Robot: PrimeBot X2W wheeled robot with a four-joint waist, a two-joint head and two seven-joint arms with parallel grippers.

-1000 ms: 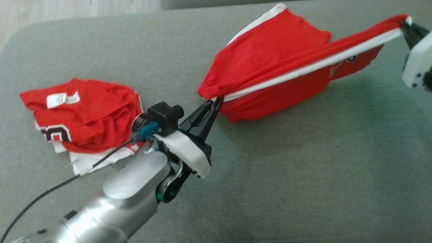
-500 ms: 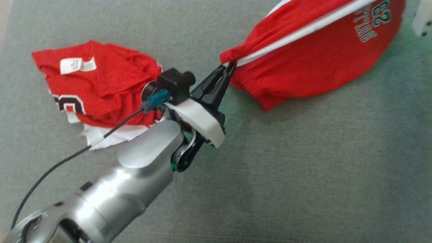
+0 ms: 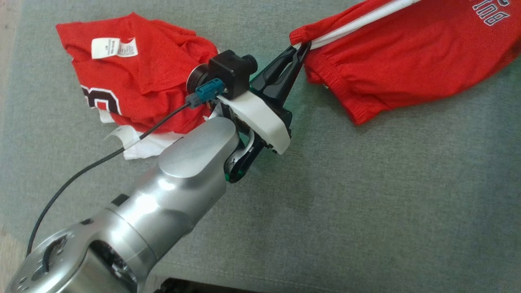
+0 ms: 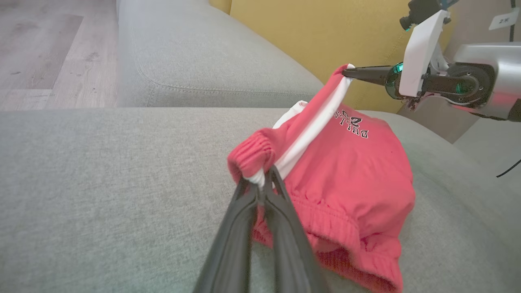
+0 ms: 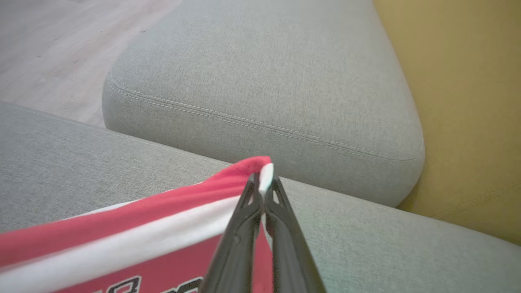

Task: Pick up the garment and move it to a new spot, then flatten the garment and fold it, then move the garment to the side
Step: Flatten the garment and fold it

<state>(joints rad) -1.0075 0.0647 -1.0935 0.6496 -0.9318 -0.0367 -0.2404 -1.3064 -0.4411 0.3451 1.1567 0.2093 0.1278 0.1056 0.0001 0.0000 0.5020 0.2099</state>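
Left end effector [image 3: 300,48] clamped shut on garment [image 3: 407,61] waistband end; right end effector [image 5: 262,183] pinches opp. end; cloth strung btwn, over sofa [image 3: 366,203].

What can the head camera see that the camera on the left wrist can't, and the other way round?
The head view adds a second, crumpled red garment with a white label, and the left arm's silver forearm. The left wrist view adds the right gripper pinching the far end of the held garment, with a yellow backrest behind. Both share the held garment with its white stripe, the left gripper shut on its gathered edge, and the grey cushion underneath.
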